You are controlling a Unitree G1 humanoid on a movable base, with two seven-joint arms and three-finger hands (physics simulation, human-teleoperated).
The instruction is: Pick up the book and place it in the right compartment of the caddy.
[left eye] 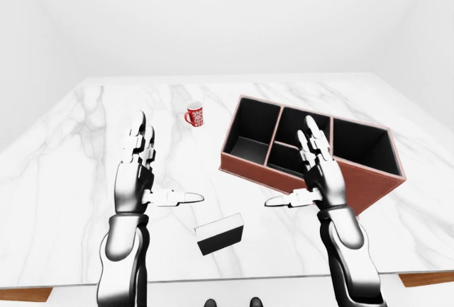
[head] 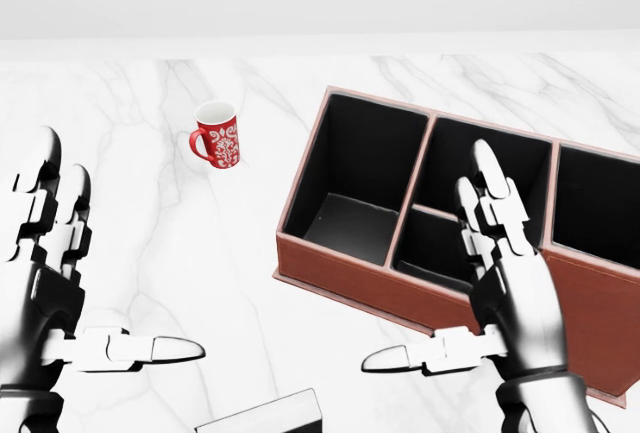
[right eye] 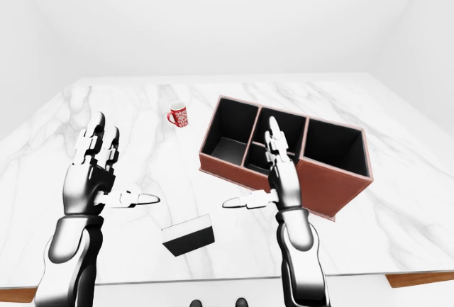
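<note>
— Where is the book (left eye: 219, 234)?

— It stands on its edge on the white marble table (left eye: 64, 179), near the bottom of the left-eye view, between the two arms. Nothing touches it.

— What are the hands doing?

— The left hand (left eye: 136, 172) is up in the air with its fingers spread wide and its thumb pointing sideways. It holds nothing. The right hand (left eye: 318, 172) is the same, wide open and empty, up beside the caddy (left eye: 369, 186).

— And the caddy?

— It is a red-brown box with black insides, to the right of the book. All its compartments look empty. A red mug (left eye: 194, 114) stands just left of it, higher in the view.
</note>
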